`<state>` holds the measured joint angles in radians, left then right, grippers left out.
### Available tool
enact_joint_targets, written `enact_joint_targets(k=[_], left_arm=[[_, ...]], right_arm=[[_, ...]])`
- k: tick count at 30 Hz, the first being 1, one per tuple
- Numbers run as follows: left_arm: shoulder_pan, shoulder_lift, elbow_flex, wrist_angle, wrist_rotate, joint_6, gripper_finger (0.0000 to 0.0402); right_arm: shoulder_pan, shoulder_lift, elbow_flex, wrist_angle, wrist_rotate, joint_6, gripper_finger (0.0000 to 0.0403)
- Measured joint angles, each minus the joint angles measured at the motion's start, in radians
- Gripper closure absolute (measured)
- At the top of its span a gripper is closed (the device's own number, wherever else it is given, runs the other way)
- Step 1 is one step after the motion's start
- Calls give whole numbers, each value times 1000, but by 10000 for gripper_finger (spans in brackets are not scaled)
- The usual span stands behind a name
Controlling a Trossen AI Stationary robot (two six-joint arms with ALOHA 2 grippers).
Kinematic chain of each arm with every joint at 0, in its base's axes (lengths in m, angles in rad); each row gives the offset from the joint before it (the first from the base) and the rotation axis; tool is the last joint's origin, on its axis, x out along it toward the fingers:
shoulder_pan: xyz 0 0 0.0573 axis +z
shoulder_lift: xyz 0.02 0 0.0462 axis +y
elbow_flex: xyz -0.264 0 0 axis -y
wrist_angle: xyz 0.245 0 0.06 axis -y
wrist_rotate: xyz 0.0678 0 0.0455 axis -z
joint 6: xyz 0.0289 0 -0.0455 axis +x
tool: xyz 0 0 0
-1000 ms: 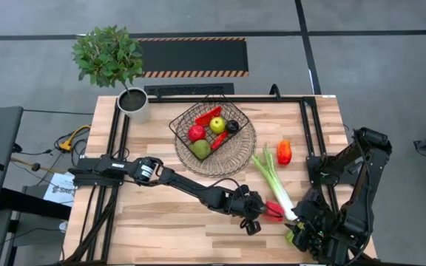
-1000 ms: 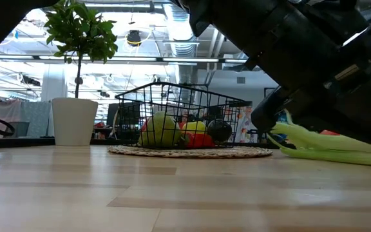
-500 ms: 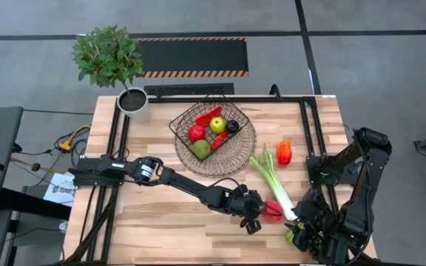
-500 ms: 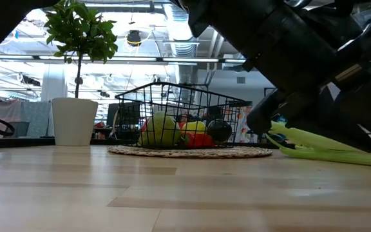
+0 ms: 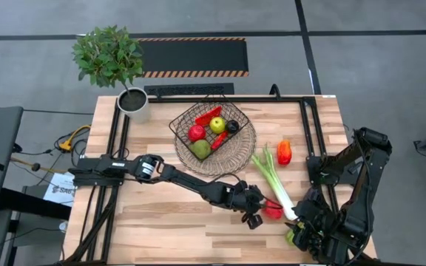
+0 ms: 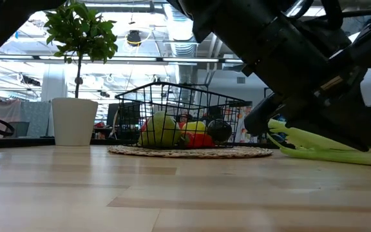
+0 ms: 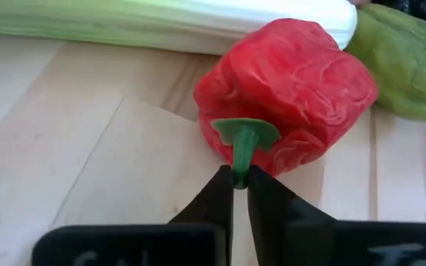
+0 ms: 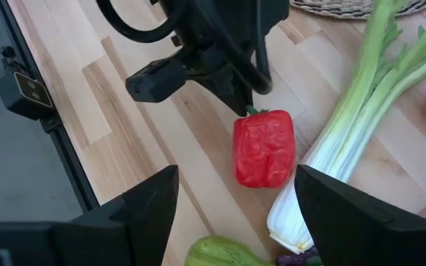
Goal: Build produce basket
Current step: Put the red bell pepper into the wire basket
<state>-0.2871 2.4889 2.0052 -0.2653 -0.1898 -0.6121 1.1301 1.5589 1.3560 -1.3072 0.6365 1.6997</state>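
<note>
Where it earlier hovered short, the left claw (image 7: pixel 240 179) now pinches the red pepper (image 7: pixel 287 92) by its stem.

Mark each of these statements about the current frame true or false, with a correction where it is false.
1. The left claw is pinching the green stem of the red bell pepper. True.
2. The dark wire-mesh basket sits directly on the bare wooden table. False: it rests on a round woven wicker tray.
3. The long white-green leek lies inside the basket. False: it lies on the table beside the tray.
4. The right claw is open, with nothing between its fingers. True.
5. The potted green plant stands at the table's corner on the left arm's side. True.
</note>
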Motion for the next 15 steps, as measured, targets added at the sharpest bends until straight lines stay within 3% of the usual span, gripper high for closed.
enact_joint_targets(k=[7,15], left_arm=[[5,-4,27,-42,0,-18,399],[4,-9,256,-384,-71,46,401]], right_arm=[[0,0,0,-2,0,-6,112],[1,0,0,-30,0,-7,112]])
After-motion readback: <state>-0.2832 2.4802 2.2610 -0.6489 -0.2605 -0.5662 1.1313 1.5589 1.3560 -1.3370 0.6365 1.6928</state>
